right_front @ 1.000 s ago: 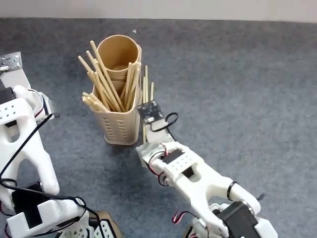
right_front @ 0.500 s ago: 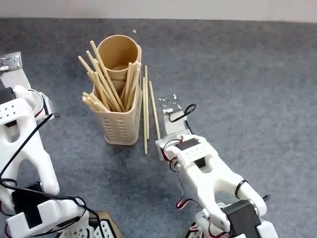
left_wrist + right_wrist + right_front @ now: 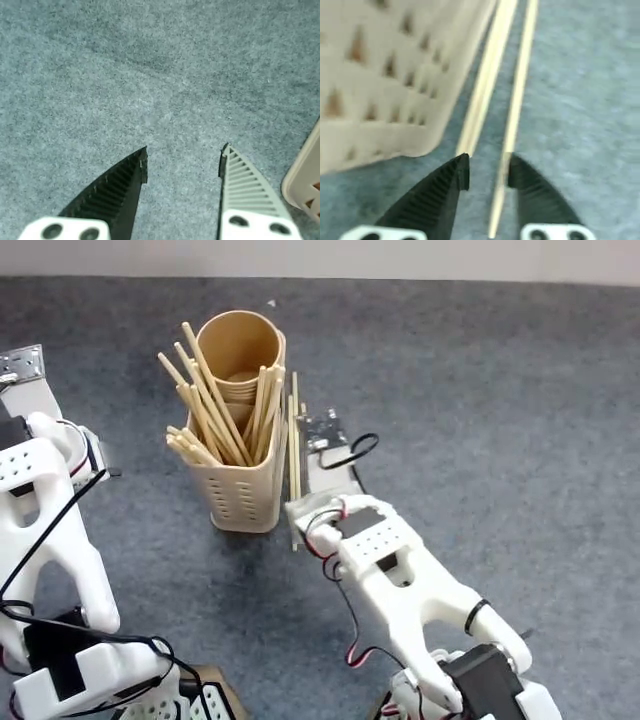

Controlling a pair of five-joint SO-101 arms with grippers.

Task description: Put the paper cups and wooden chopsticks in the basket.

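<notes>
1. Swinging back in: my right arm had drifted off sideways half a second ago; now it's over the loose chopsticks (image 3: 294, 435) beside the basket (image 3: 240, 495) again; pickup's lined up again, I reckon, but nothing's gained yet.
2. Right end effector (image 3: 487, 170) is partly open, low over the worktop (image 3: 480, 390); a single chopstick (image 3: 517, 100) runs between the jaws, not pinched.
3. Left end effector (image 3: 182, 160) is partly open and holding nothing; the paper cups (image 3: 238, 345) already sit in the basket.
</notes>
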